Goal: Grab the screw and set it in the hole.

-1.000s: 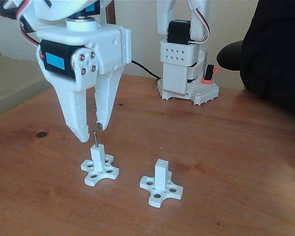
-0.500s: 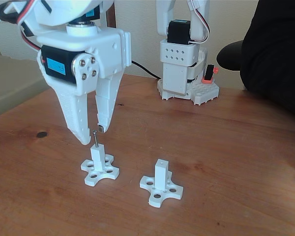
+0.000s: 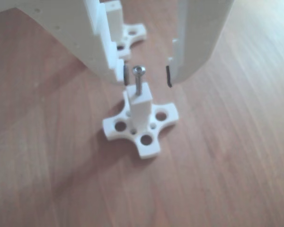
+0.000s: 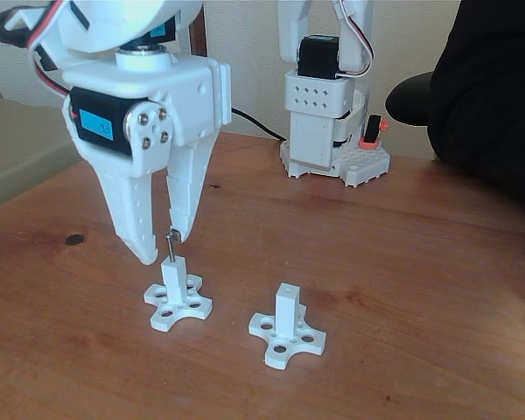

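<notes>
The thin silver screw (image 3: 139, 81) stands upright with its tip in the hole on top of a white post (image 3: 140, 108) with a cross-shaped base; the screw fills the hole and hides it. My gripper (image 3: 147, 75) is open and straddles the screw head, with a gap on each side between the head and the dark pads (image 3: 169, 75). In the fixed view the screw (image 4: 170, 246) rises from the left post (image 4: 172, 278), and the gripper (image 4: 162, 248) hangs just above the post, fingertips level with the screw.
A second white post (image 4: 287, 311) with a cross base stands to the right; it also appears in the other view (image 3: 118, 19), behind the fingers. The arm's base (image 4: 328, 114) sits at the table's back. A dark-clothed person (image 4: 490, 87) is at the right. A dark spot (image 4: 74, 239) marks the wood.
The gripper has tilted and sunk slightly around the screw, staying open. The screw remains upright in the left post.
</notes>
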Available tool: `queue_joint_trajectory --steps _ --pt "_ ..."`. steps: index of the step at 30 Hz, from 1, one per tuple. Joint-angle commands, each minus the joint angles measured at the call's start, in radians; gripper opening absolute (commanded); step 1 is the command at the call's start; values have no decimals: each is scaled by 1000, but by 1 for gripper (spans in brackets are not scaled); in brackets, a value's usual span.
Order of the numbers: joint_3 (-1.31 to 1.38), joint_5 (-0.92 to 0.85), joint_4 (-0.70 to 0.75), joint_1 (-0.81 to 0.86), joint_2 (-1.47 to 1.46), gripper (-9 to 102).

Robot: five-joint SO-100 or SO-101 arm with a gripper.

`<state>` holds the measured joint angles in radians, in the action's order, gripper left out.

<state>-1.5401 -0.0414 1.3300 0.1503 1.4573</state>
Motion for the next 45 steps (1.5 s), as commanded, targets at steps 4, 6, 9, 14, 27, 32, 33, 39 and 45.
queue_joint_trajectory --steps 4,6,9,14,27,32,33,39,45 --pt "84 -2 -12 -6 18 10" --pt "84 -3 -12 -5 17 10" --pt "83 -3 -15 -5 17 10" --pt "83 -3 -20 -5 11 10" --pt "84 -5 -23 -6 6 9" --pt "83 -8 -26 -5 6 7" --pt "83 -8 -28 -5 6 6" --pt "81 -9 -32 -3 6 5" --pt "80 -12 -34 -3 6 3"
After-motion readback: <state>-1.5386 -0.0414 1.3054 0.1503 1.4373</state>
